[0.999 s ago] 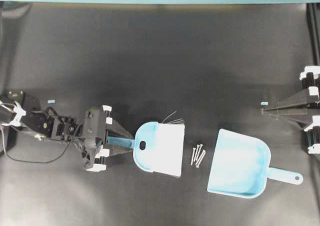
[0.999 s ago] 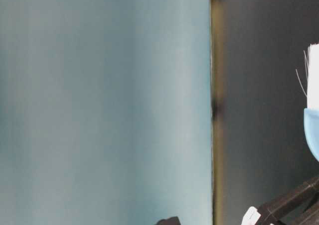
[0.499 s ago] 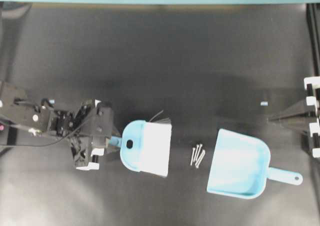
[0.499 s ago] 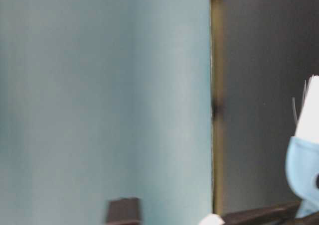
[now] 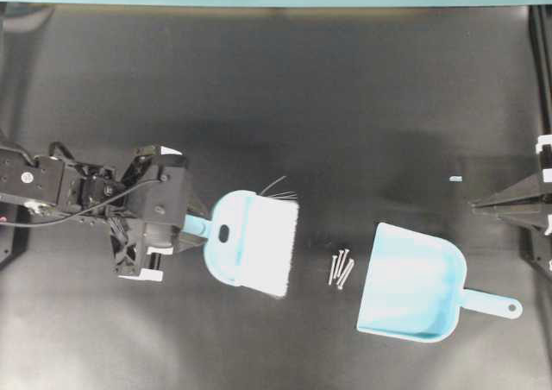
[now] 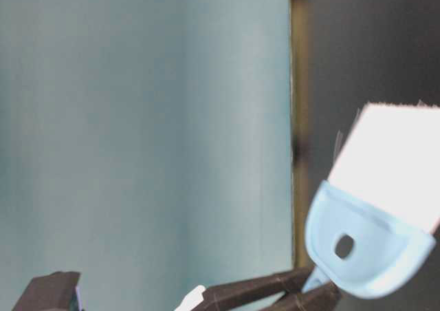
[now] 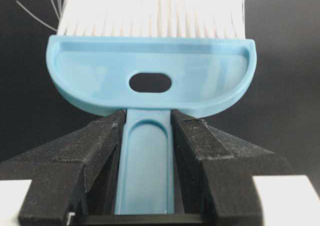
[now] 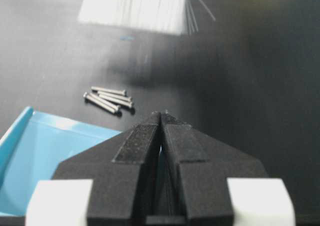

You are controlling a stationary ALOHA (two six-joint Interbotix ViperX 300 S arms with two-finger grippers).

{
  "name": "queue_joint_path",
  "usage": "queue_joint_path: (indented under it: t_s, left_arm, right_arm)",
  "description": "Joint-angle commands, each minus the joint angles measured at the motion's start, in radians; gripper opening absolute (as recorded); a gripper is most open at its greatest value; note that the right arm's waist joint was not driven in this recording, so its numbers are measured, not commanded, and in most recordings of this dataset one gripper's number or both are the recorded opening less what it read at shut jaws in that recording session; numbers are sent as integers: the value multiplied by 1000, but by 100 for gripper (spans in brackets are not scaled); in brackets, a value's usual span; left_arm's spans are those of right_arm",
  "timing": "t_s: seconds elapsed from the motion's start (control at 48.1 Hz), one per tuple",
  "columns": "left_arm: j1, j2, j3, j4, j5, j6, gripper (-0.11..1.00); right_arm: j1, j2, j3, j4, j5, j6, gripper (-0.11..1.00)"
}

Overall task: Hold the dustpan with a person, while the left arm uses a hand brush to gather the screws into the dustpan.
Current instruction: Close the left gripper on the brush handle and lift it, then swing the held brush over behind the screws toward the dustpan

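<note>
Now, left gripper (image 7: pixel 148 151): clamped on the brush (image 5: pixel 250 250) handle, bristles pointing away.
Screws (image 5: pixel 341 267): just beyond the bristles, straight ahead.
Dustpan (image 5: pixel 414 285): behind the screws, mouth toward them.
Right gripper (image 8: pixel 161 117): together, empty, off by the dustpan.

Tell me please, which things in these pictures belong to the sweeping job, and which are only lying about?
Belonging to the job:
- hand brush, held by its handle in the left claw
- screws, bunched on the mat
- dustpan, lying beside the screws, held by nobody

Only lying about:
- small light scrap on the mat
- right claw, shut, holding nothing
</note>
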Motion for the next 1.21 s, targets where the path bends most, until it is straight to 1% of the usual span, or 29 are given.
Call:
queue_joint_path:
  t_s: [0.0, 0.083, 0.125, 0.146, 0.187, 0.333, 0.458, 0.52, 0.603, 0.728, 0.832, 1.04, 1.186]
  left_arm:
    - [0, -14, -64, 3, 110, -2, 31]
    - [0, -11, -132, 3, 273, -3, 31]
    - [-2, -3, -172, 3, 360, -3, 31]
    - [0, 2, -201, 2, 425, -2, 31]
    - [0, 14, -242, 3, 502, -2, 31]
    - [5, 63, -377, 3, 741, 6, 31]
    - [6, 137, -489, 3, 951, 12, 31]
    - [3, 184, -566, 3, 1055, 21, 31]
    - [6, 239, -649, 3, 1147, 37, 31]
    - [15, 316, -732, 8, 1227, 83, 31]
    - [20, 376, -762, 8, 1226, 121, 31]
    - [41, 446, -790, 8, 1220, 143, 31]
    - [44, 479, -839, 8, 1193, 176, 31]
  right_arm:
    - [0, -17, -2, -2, 2, -8, 0]
    - [2, -38, 2, 0, 8, -8, 0]
    - [2, -46, 3, -2, 11, -8, 0]
    - [2, -51, 3, -2, 12, -8, 0]
    - [2, -55, 5, -2, 14, -8, 0]
    - [2, -61, 5, -2, 15, -8, 0]
    - [2, -63, 6, 0, 15, -8, 0]
    - [2, -63, 5, -2, 15, -8, 0]
    - [2, -63, 5, 0, 15, -8, 0]
    - [0, -63, 5, 0, 17, -8, 0]
    - [2, -63, 6, -2, 17, -8, 0]
    - [2, -63, 6, -2, 15, -8, 0]
    - [2, -63, 6, 0, 17, -8, 0]
